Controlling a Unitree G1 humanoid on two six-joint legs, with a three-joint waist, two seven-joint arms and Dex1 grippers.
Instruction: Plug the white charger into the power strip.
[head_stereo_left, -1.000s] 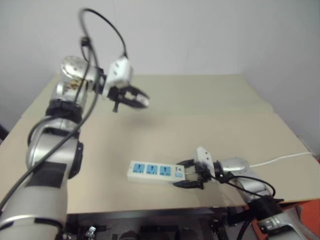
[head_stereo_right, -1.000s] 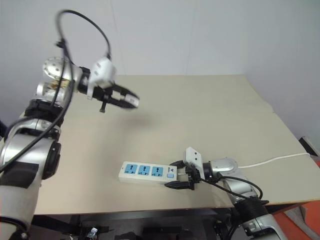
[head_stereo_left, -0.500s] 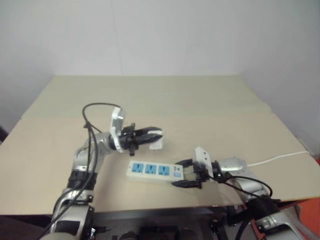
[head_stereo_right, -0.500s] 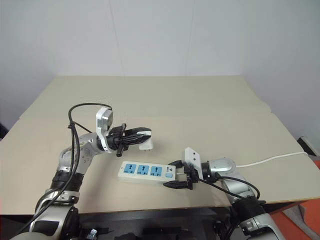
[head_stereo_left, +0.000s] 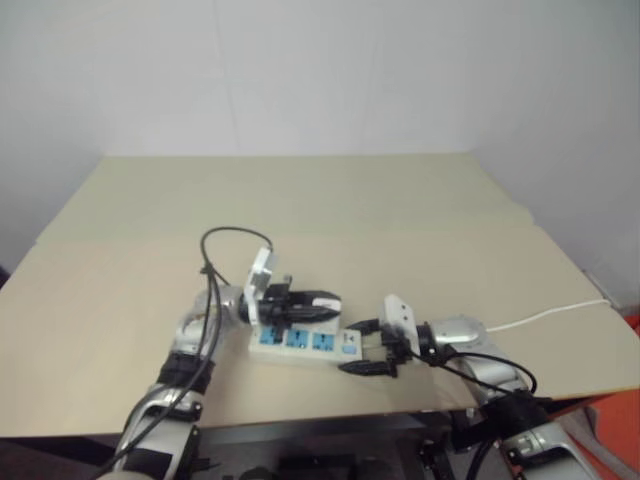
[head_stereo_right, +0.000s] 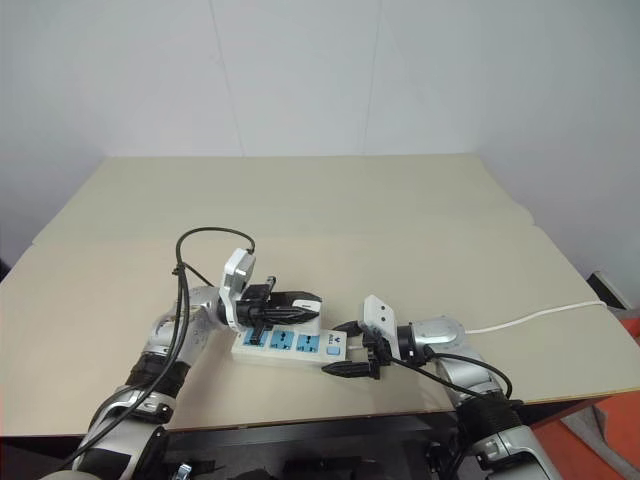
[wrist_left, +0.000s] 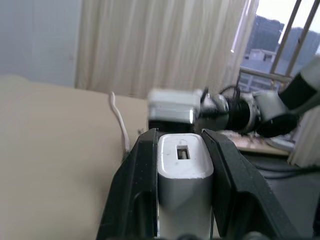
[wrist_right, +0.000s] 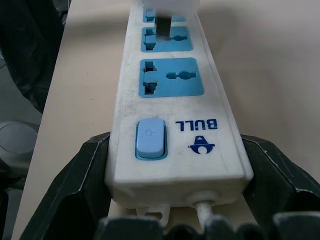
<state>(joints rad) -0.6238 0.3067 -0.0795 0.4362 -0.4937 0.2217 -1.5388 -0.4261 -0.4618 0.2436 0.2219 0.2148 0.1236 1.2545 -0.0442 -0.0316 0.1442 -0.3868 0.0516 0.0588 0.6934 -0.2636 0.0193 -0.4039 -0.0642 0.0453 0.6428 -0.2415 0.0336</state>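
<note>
Charger (wrist_left: 184, 165) sits clamped in our left gripper (head_stereo_right: 300, 303) above the power strip (wrist_right: 172, 95), which our right gripper (wrist_right: 175, 200) grips; we align its prongs, then press straight.

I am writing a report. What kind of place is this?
Probably a plain indoor test room: a bare beige table before a blank white wall, with curtains over a window facing city buildings.

A beige table (head_stereo_right: 300, 190) stands against a plain white wall (head_stereo_right: 300, 70). Across the room from the table hangs a cream curtain (wrist_left: 150, 45), with a barred window (wrist_left: 285, 35) beside it showing buildings.
</note>
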